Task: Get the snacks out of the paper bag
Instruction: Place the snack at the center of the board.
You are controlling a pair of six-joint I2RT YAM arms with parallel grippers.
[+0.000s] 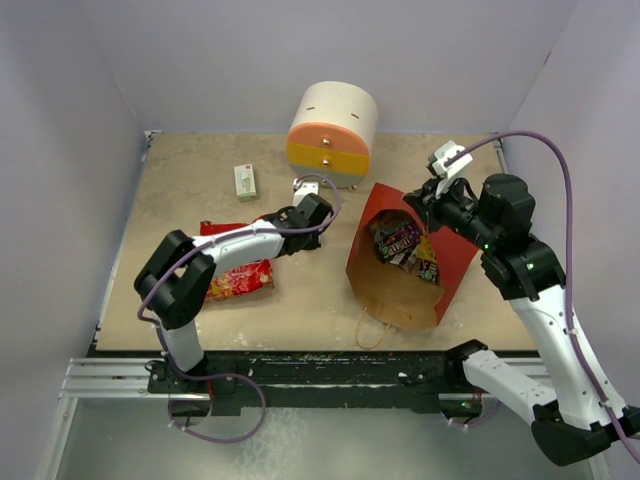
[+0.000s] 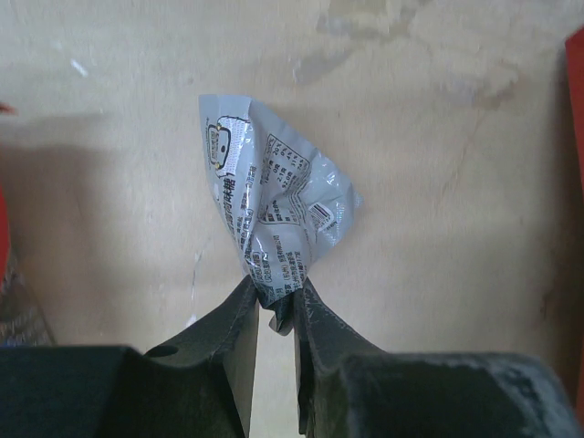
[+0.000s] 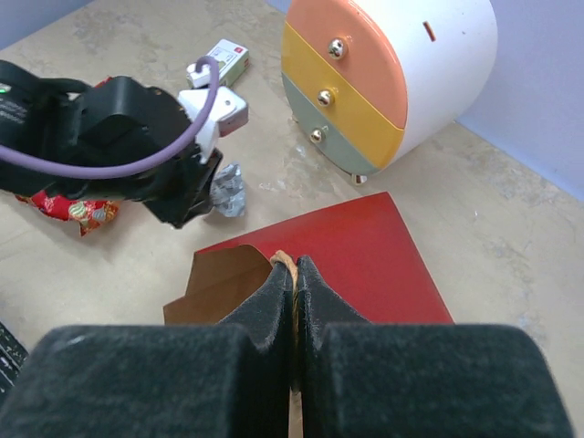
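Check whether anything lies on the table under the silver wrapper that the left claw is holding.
Nothing visible does. The left claw pinches the silver wrapper over bare table; the paper bag lies off to one side.

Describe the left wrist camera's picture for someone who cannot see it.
The left gripper, two dark fingers rising from the bottom edge, pinches the lower corner of a crumpled silver wrapper printed with small black text. Behind it is the beige, mottled table, with slivers of red at both side edges.
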